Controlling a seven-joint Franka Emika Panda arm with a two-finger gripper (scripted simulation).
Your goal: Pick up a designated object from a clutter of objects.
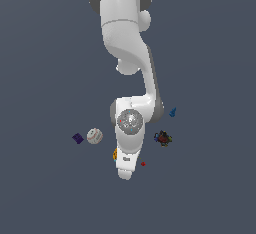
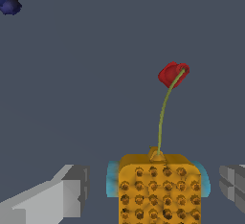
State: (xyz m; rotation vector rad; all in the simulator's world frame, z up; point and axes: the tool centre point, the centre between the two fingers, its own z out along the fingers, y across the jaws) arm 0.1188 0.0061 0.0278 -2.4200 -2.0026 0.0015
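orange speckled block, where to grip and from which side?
Grip the orange block across its speckled body, on the two sides with the teal bits. The gripper already straddles it from above, fingers apart with gaps both sides. Avoid the thin stem.

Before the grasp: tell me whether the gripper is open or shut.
Open. In the wrist view the gripper has one finger on each side of the orange lump, with floor showing between each finger and the lump.

The arm (image 1: 131,53) has glossy white, rounded shells with dark grey bands at its joints. A speckled grey disc (image 1: 130,122) with tiny red and teal dots caps the wrist. The tool (image 2: 143,189) has blocky, light grey fingers (image 2: 57,196) with ridged grey pads (image 2: 233,182).
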